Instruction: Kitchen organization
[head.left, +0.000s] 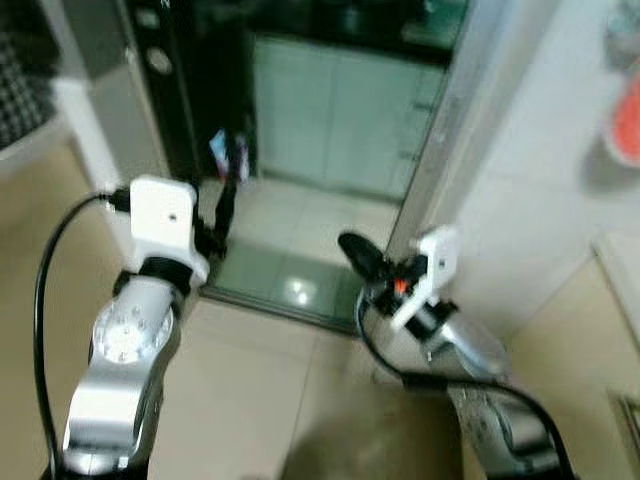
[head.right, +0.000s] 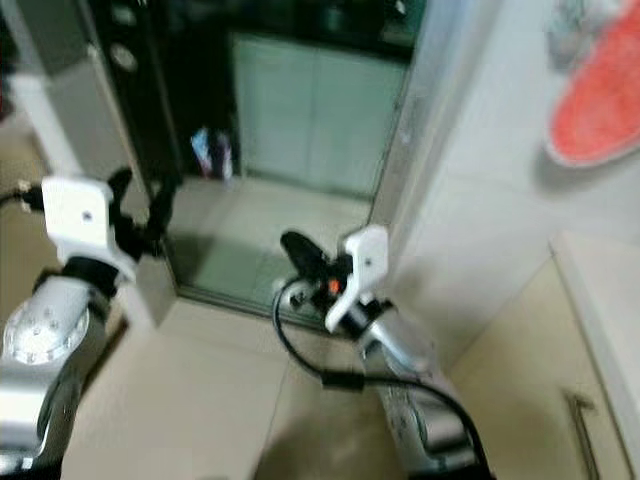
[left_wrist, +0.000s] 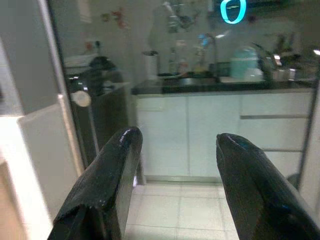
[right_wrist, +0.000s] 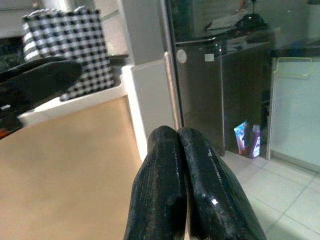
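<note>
While both silver arms are raised toward a doorway with a grey metal frame (head.left: 440, 130), nothing is gripped. Left hand (left_wrist: 175, 150): two black fingers (left_wrist: 107, 185) spread apart, empty, aimed into the kitchen at white lower cabinets (left_wrist: 220, 135) under a dark surface (left_wrist: 210, 85). Right hand (right_wrist: 190, 175): fingers pressed together, closed on nothing, at 4 o'clock from the left hand in the head views. Small blue packet and purple bottle (right_wrist: 247, 140) stand on the pale tiled floor (head.left: 300, 215) just inside the doorway, at 12 o'clock from the left hand, near a tall dark appliance (right_wrist: 220, 85). Black-and-white checked bag (right_wrist: 70, 50) sits on a white ledge (right_wrist: 75, 102). Head views are blurred.
</note>
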